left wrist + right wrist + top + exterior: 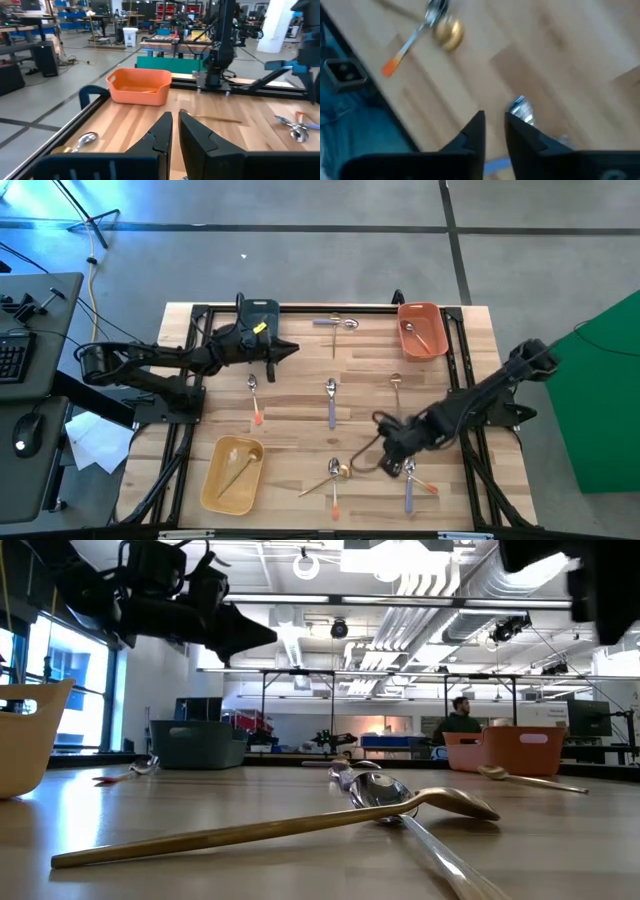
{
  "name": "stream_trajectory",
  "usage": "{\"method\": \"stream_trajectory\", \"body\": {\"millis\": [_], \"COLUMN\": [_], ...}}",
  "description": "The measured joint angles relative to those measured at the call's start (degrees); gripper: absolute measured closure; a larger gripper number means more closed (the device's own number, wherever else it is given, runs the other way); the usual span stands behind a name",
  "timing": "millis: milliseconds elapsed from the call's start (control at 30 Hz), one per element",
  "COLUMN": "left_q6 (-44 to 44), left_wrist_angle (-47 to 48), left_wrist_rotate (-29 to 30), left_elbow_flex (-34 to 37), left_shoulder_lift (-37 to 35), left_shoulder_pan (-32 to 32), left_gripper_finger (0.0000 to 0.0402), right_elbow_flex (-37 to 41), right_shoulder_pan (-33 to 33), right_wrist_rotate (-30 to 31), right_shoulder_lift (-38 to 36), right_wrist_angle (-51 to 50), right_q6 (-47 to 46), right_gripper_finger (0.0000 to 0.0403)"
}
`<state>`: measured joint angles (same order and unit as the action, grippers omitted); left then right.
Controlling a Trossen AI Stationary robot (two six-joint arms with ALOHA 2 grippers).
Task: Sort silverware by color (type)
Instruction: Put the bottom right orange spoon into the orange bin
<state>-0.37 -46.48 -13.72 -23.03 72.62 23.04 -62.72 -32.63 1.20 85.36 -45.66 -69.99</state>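
The silverware lies scattered on the wooden table: an orange-handled spoon [254, 396], a purple-handled one [331, 402], a gold one [396, 386], a purple one at the far edge [336, 323], and a gold spoon [300, 825] crossing an orange-handled spoon [335, 492] near the front. My right gripper [397, 452] points down, slightly open, above a purple-handled spoon [409, 485] whose silver head [520, 107] shows beside its fingers. My left gripper [174, 117] hovers level at the far left, shut and empty.
An orange bin [422, 328] holding a spoon stands at the far right. A yellow bin [232, 472] with a gold piece sits at the near left. A dark bin [258, 314] sits at the far edge behind my left gripper. Black rails [470, 380] frame the table.
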Motion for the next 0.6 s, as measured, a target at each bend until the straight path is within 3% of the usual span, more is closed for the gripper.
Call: {"method": "stream_trajectory", "body": {"millis": [233, 600], "left_q6": [-0.01, -1.98], "left_wrist_angle": [0.3, 0.37], "left_wrist_rotate": [-0.06, -0.12], "left_elbow_flex": [0.0, -0.02], "left_shoulder_lift": [0.0, 0.0], "left_shoulder_pan": [-3.0, -8.6], "left_gripper_finger": [0.0381, 0.0381], "right_elbow_flex": [-1.79, 3.5], "right_shoulder_pan": [-7.78, -8.18], "right_wrist_rotate": [-1.59, -4.29], "right_shoulder_lift": [8.69, 13.38], "right_wrist_angle": [-1.72, -0.85], "right_q6": [-10.41, -10.56], "right_gripper_finger": [0.0268, 0.0261]}}
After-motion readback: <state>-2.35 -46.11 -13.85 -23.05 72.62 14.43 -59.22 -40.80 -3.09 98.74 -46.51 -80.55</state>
